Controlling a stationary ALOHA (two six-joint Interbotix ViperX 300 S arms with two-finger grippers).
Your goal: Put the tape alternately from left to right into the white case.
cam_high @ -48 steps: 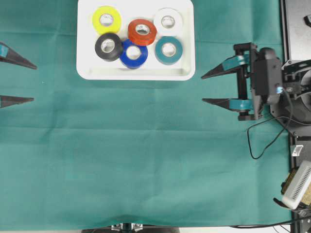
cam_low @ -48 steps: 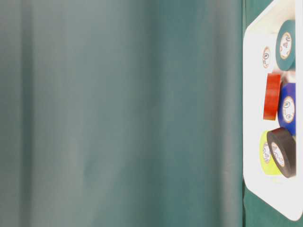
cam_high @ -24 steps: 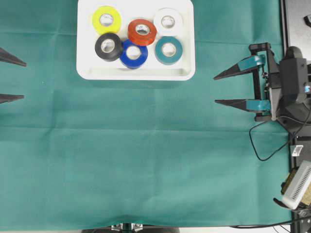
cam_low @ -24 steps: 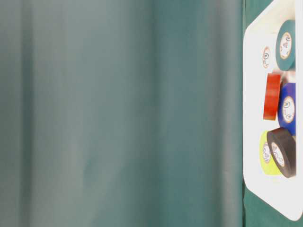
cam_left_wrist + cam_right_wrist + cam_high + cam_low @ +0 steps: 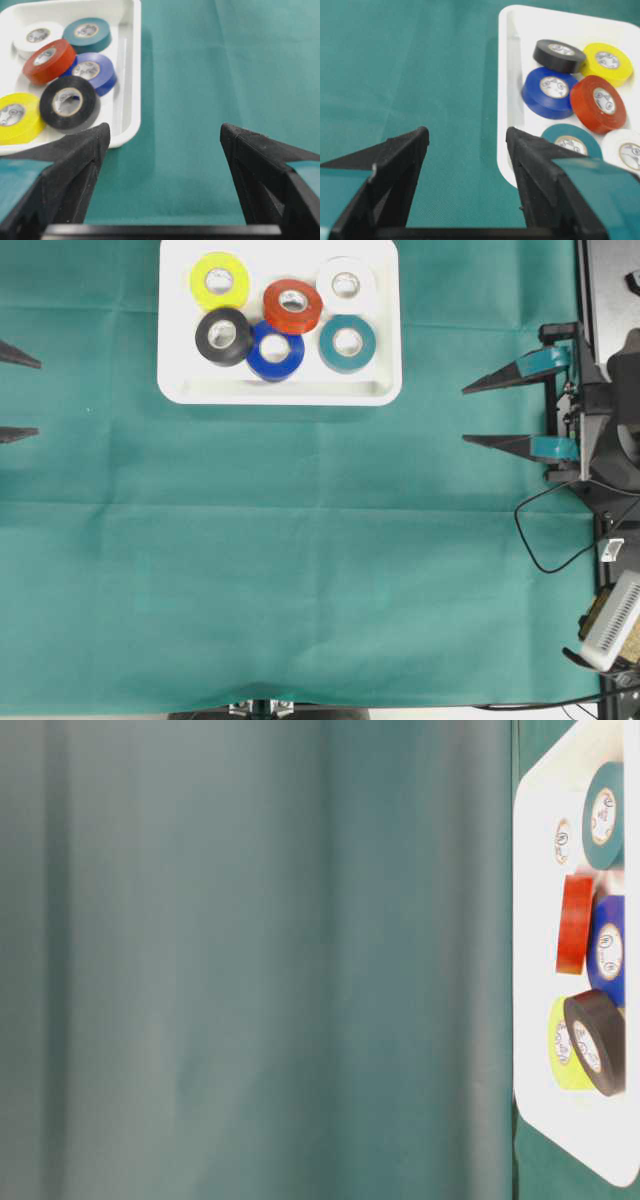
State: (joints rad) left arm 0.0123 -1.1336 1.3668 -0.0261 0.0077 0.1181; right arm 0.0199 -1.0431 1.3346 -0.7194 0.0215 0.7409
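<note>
The white case (image 5: 280,392) lies at the top middle of the green cloth and holds several tape rolls: yellow (image 5: 220,280), black (image 5: 223,336), blue (image 5: 275,351), red (image 5: 293,306), white (image 5: 346,284) and teal (image 5: 347,343). The red roll leans on the blue one. My left gripper (image 5: 20,397) is at the far left edge, open and empty, only its tips showing. My right gripper (image 5: 468,415) hangs open and empty at the right, well clear of the case. In the left wrist view the case (image 5: 127,75) sits ahead and left; in the right wrist view the case (image 5: 506,100) sits ahead and right.
A black cable (image 5: 545,535) loops on the cloth at the right by the arm's base. A white device (image 5: 612,622) lies at the lower right edge. The table-level view shows the case (image 5: 530,970) with its rolls at its right edge.
Both grippers have drawn outward, the left one further left to the frame edge and the right one further right. The rolls in the case have not moved.
</note>
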